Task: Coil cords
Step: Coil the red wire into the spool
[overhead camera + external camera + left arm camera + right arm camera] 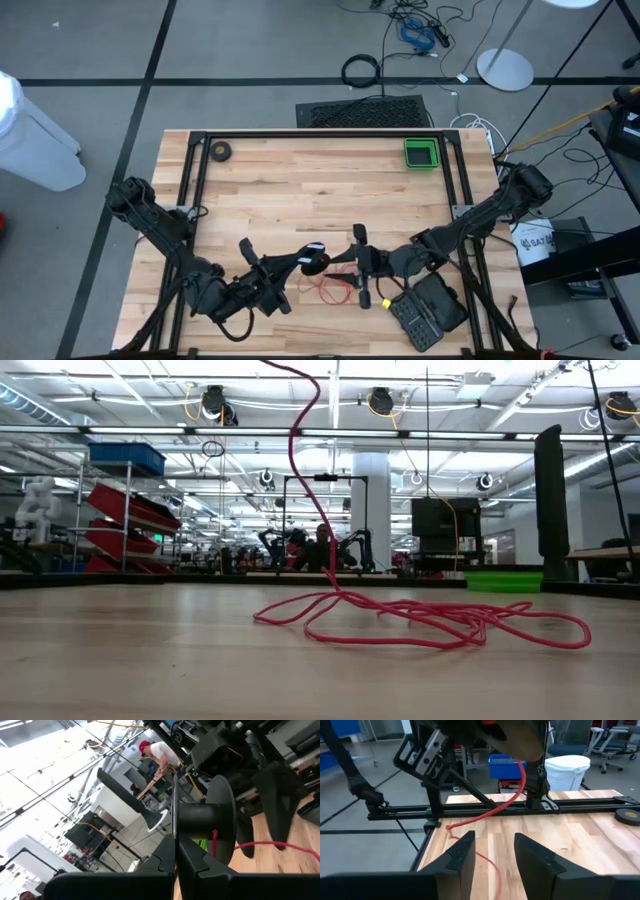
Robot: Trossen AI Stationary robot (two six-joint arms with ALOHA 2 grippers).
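The thin, glossy red wire-like cord (420,622) lay in loose loops stretching left to right low in the low view, one strand rising to the top edge. The left gripper (312,262) pinched the round black plastic reel (220,827); the right gripper (492,851) had its fingers spread.

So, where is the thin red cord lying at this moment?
In the high view the thin red cord lies in loose loops on the wooden table, near its front edge, between the left gripper and the right gripper.
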